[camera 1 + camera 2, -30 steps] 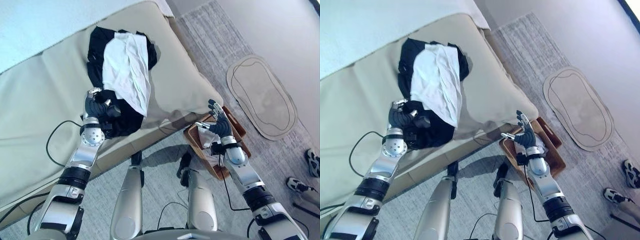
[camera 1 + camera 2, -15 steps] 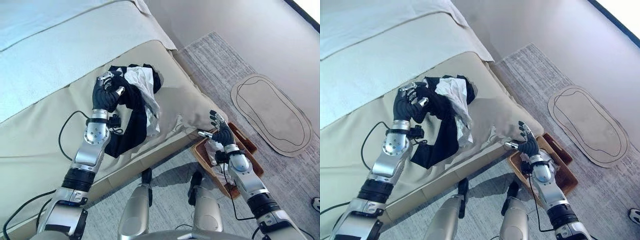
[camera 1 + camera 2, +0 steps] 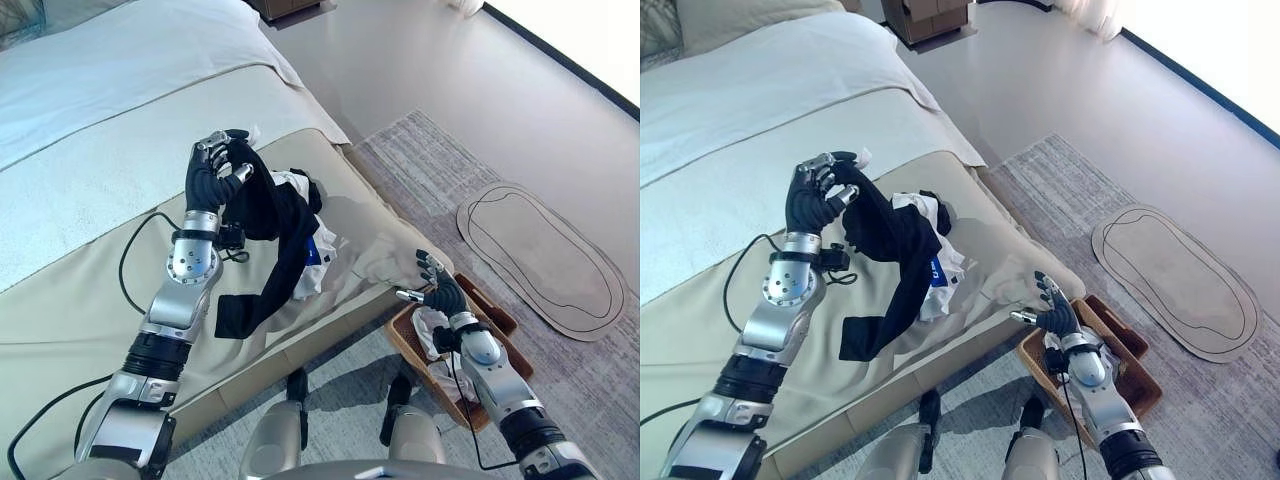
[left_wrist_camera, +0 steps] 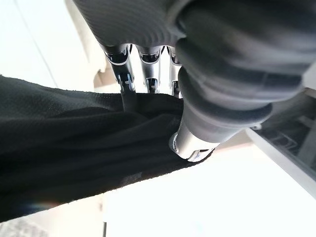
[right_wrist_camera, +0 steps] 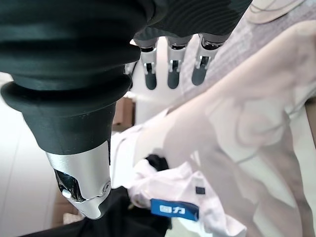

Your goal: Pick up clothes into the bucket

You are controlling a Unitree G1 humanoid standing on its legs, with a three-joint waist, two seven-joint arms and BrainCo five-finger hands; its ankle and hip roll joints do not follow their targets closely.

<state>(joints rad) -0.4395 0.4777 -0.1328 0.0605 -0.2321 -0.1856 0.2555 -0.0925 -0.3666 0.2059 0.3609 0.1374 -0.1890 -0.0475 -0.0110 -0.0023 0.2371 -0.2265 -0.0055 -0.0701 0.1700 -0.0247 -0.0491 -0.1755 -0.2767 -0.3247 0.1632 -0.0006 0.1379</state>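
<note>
My left hand [image 3: 213,172] is raised over the bed [image 3: 90,300], shut on a black garment [image 3: 268,232] that hangs from its fingers down to the beige cover. In the left wrist view the black garment [image 4: 74,143] runs under my curled fingers [image 4: 129,84]. A white garment [image 3: 312,252] with a blue label lies crumpled beside the black one. The brown basket [image 3: 498,312] stands on the rug by the bed's corner with white cloth [image 3: 432,332] inside. My right hand [image 3: 443,292] hovers open just above the basket's far end, holding nothing.
The bed's corner [image 3: 395,262] overhangs the basket. A grey rug [image 3: 470,160] covers the floor to the right, with a beige oval mat [image 3: 535,255] on it. A brown nightstand [image 3: 930,15] sits on the floor past the bed's far side.
My left hand has lifted the black garment up off the bed; the white garment slid off it and now lies crumpled beside. The camera tilted up. The right hand stays over the basket.
</note>
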